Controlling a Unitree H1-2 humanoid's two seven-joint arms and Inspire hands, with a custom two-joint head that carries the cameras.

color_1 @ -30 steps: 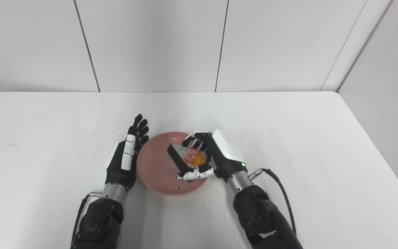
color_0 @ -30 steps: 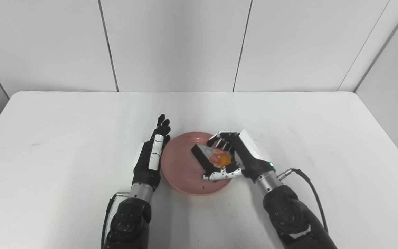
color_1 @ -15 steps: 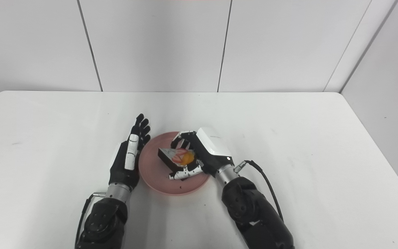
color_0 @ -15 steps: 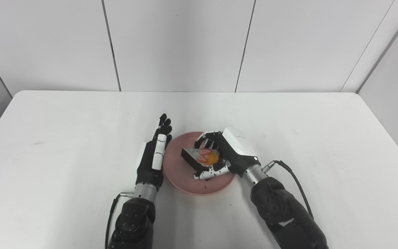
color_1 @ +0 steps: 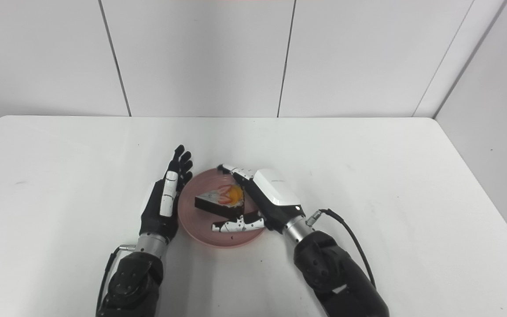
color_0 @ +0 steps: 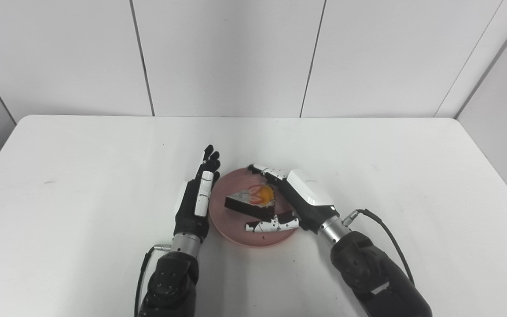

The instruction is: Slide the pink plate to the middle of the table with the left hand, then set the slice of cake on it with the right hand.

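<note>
Where the slice of cake (color_0: 250, 202) lies, we count one of it, a dark wedge with pale icing and a red and orange topping, resting on the one pink plate (color_0: 236, 222) near the middle of the white table (color_0: 82, 176). We see our two hands flanking that plate. Our right hand (color_0: 299, 200) sits just to the right of the slice, its fingers (color_0: 269, 172) spread out straight along the far side and its thumb (color_0: 271, 226) stretched across the near side (so the cake lies between them, in the open span). We cannot tell whether any fingertip touches the cake, but the hand is plainly opened up and clamps nothing. Our left hand (color_0: 196, 198) stands on edge just beside the plate's left rim, palm toward the plate, fingers straight and pointing away from us, holding nothing.
</note>
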